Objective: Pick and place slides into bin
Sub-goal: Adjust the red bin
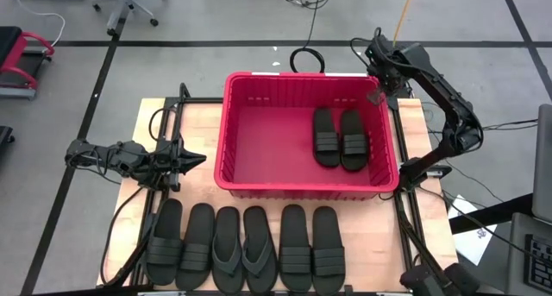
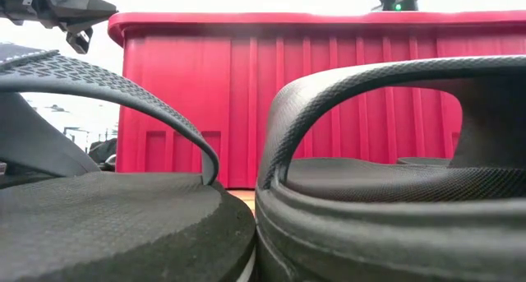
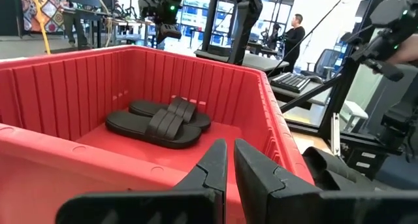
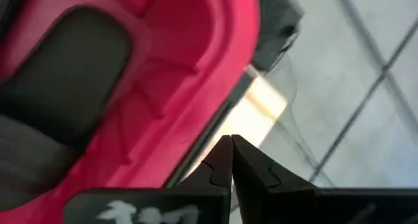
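The red bin [image 1: 259, 162] stands mid-table and holds two black ribbed-strap slides [image 1: 340, 139] side by side at its right side, soles on the floor; they also show in the left wrist view [image 3: 160, 121]. Several black slides [image 1: 246, 248] lie in a row along the near edge, soles down, two of them thong flip-flops. My left gripper [image 1: 200, 160] is shut and empty, just left of the bin's left wall. My right gripper [image 1: 374, 96] is shut and empty above the bin's far right corner [image 4: 222, 28].
Black frame rails [image 1: 405, 201] run along the table's left and right sides. A cable loop [image 1: 306, 61] lies behind the bin. Bare wood [image 1: 155, 123] shows left of the bin. People and equipment stand in the room beyond [image 3: 294, 28].
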